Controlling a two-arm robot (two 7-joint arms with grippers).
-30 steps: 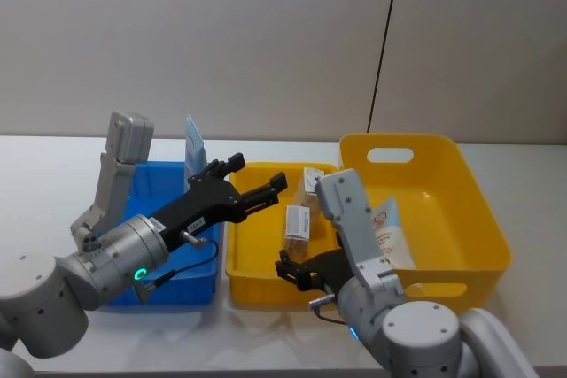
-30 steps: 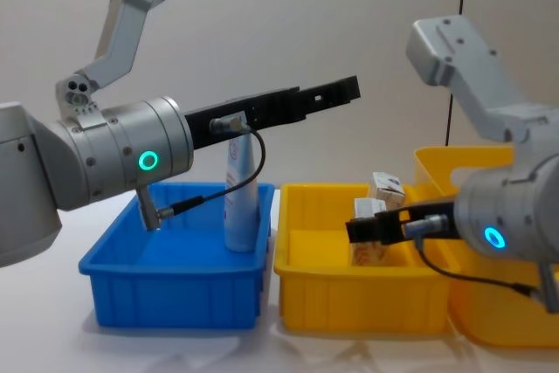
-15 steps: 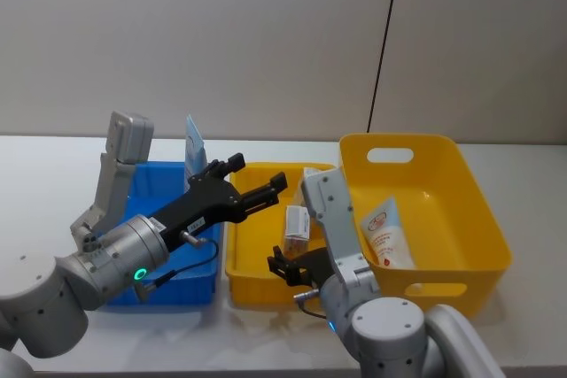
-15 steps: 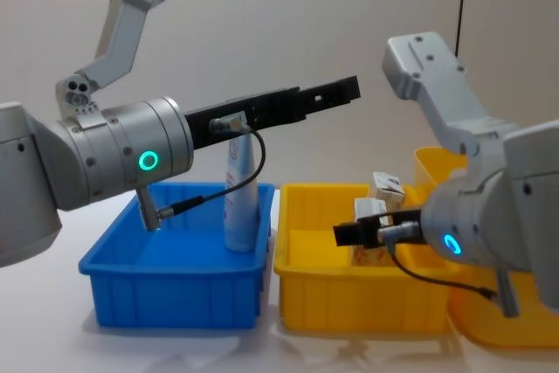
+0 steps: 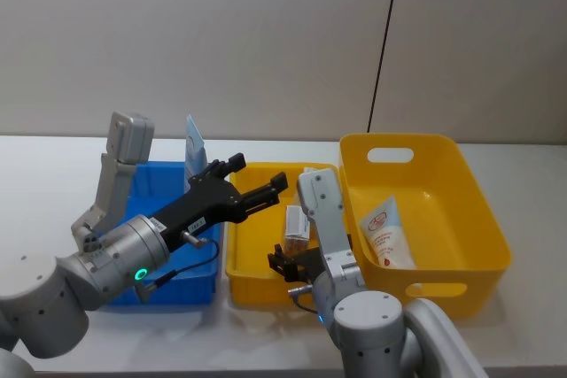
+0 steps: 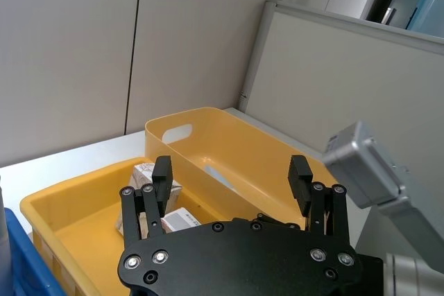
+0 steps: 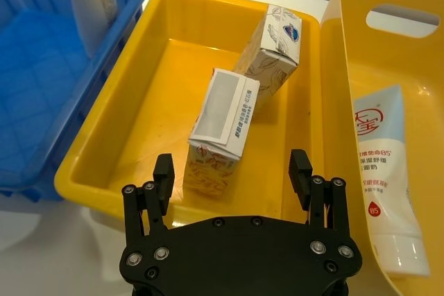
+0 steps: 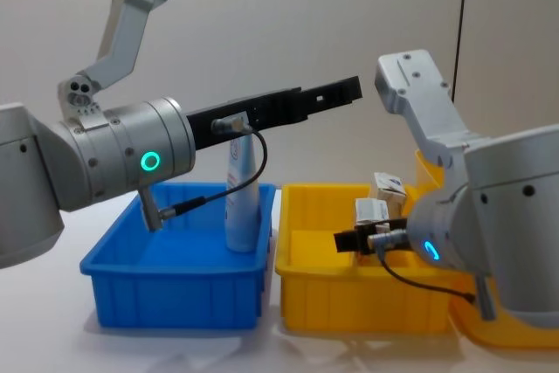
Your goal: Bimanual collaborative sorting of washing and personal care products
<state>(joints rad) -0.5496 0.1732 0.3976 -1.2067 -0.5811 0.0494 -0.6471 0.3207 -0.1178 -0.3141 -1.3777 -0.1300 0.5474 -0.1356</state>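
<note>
Two whitish cartons (image 7: 223,129) (image 7: 274,46) lean in the small yellow bin (image 7: 132,102); the head view shows them as carton (image 5: 299,221) and carton (image 5: 312,179). A white tube with a red logo (image 7: 383,171) lies in the large yellow bin (image 5: 483,219). A pale blue tube (image 8: 240,194) stands upright in the blue bin (image 8: 175,290). My right gripper (image 7: 231,171) is open, hovering low over the small bin's front edge, just short of the nearer carton. My left gripper (image 5: 259,171) is open and held high above the small bin's left side, empty.
The three bins stand side by side on a white table (image 5: 53,165), blue at left, large yellow (image 8: 437,163) at right. A grey wall is behind. My right arm's forearm (image 5: 323,219) rises over the gap between the two yellow bins.
My right arm has swung leftward, bringing its open gripper a little left along the small yellow bin's front. The left arm and the products have not moved.
</note>
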